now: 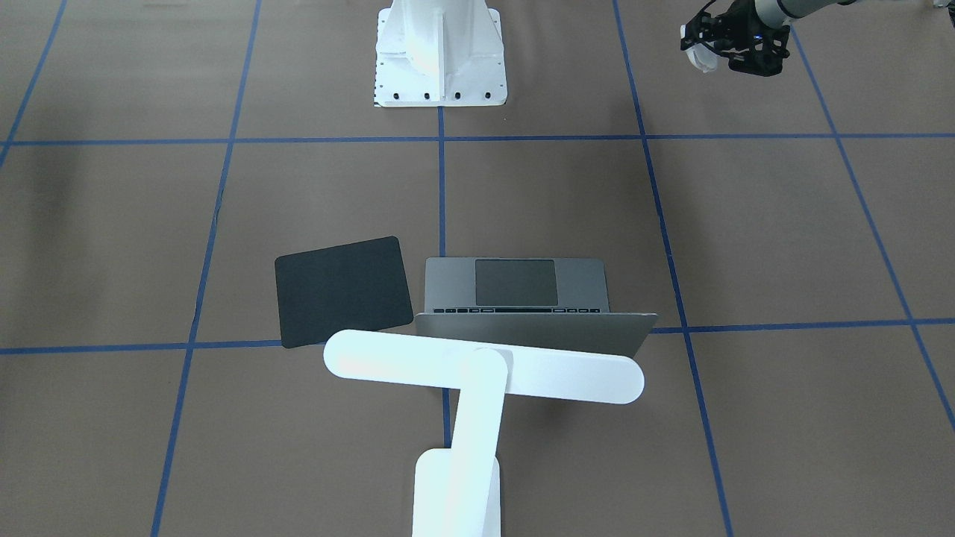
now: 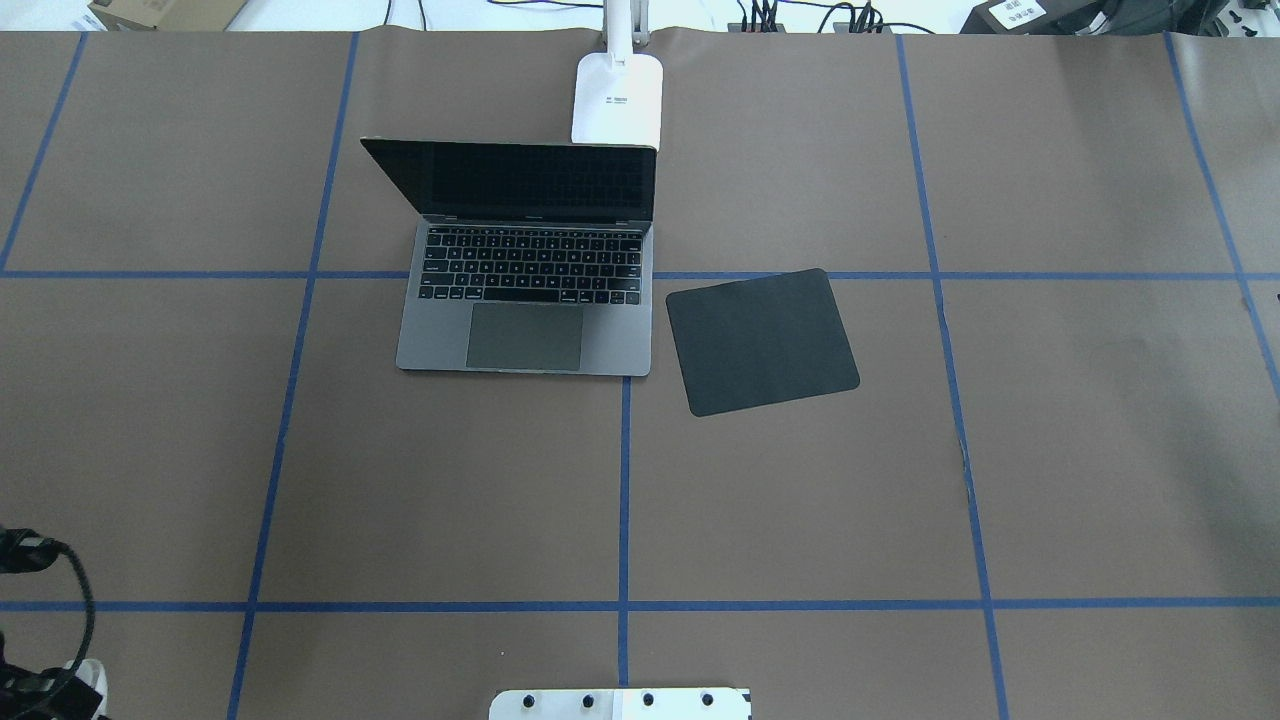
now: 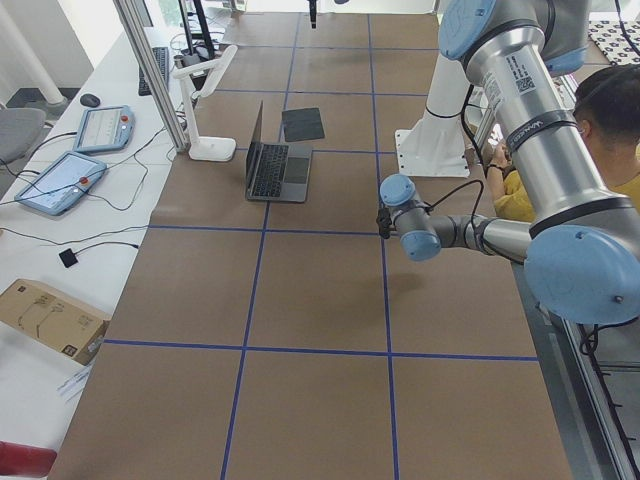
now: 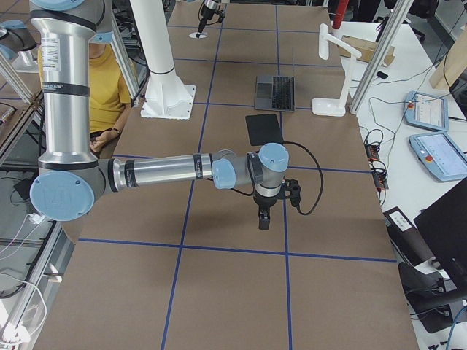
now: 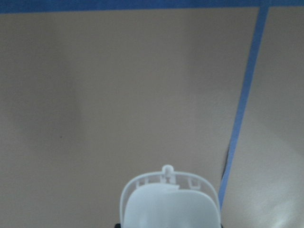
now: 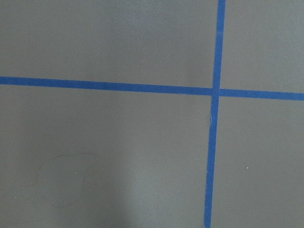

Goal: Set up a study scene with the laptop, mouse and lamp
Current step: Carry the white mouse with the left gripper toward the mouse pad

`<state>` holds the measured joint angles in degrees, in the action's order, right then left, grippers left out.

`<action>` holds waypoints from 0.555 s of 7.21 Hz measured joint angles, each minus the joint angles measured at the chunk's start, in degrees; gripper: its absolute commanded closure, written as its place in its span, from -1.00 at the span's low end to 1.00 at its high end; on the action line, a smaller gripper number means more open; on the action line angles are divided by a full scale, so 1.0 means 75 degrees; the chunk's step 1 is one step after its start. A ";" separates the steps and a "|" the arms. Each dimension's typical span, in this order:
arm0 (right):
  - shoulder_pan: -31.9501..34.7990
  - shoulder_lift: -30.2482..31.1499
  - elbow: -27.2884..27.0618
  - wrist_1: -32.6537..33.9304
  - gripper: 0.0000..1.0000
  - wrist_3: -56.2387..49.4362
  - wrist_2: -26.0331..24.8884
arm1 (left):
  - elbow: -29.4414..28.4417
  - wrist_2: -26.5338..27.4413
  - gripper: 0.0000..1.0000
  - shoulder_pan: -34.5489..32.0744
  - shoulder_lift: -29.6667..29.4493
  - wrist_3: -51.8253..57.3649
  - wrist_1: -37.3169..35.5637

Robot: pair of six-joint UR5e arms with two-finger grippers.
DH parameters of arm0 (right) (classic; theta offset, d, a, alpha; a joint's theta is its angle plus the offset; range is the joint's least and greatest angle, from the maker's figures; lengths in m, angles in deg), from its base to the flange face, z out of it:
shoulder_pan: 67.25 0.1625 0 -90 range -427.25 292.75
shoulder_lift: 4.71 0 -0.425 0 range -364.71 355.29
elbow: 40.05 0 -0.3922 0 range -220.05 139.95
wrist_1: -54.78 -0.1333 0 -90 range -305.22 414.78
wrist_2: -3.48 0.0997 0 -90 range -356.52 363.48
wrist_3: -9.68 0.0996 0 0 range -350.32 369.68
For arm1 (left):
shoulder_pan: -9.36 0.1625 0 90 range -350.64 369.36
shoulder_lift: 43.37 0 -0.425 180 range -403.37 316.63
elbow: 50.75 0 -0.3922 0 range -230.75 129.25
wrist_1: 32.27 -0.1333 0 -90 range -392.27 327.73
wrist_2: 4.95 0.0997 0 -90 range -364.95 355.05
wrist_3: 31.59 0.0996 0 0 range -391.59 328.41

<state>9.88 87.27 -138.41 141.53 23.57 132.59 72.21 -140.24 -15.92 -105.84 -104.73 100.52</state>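
The open laptop [image 2: 525,290] sits mid-table, its screen towards the far edge. The lamp [image 1: 477,373] stands just behind it, its bar head over the lid and its base [image 2: 617,95] at the far edge. My left gripper [image 1: 705,52] hangs above the table near the robot's side, far to the left of the laptop. It is shut on the white mouse [image 1: 703,60], whose end shows in the left wrist view [image 5: 170,204]. My right gripper [image 4: 264,215] hangs over bare table to the right of the mat. It is open.
A thin black square mat [image 2: 760,340] lies just right of the laptop, slightly turned. The white flared pedestal [image 1: 440,52] stands at the robot's side. Blue tape lines cross the brown table [image 2: 1000,480]. A person [image 3: 610,150] sits beside the robot.
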 measured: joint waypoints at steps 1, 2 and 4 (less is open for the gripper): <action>0.0003 -0.0002 0.0011 0.0000 -1.00 0.0000 -0.0003 | 0.0228 0.0009 0.22 -0.0193 -0.0611 -0.0007 -0.0875; 0.0004 -0.0004 0.0018 0.0000 -1.00 0.0000 -0.0005 | 0.0339 0.0024 0.23 -0.0382 -0.1347 -0.0002 -0.1761; 0.0017 0.0001 0.0024 0.0000 -1.00 -0.0003 -0.0030 | 0.0285 0.0059 0.23 -0.0729 -0.3279 0.0060 -0.3857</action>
<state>10.01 87.27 -138.23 141.53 23.55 132.37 74.35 -139.80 -21.39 -130.43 -104.28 71.59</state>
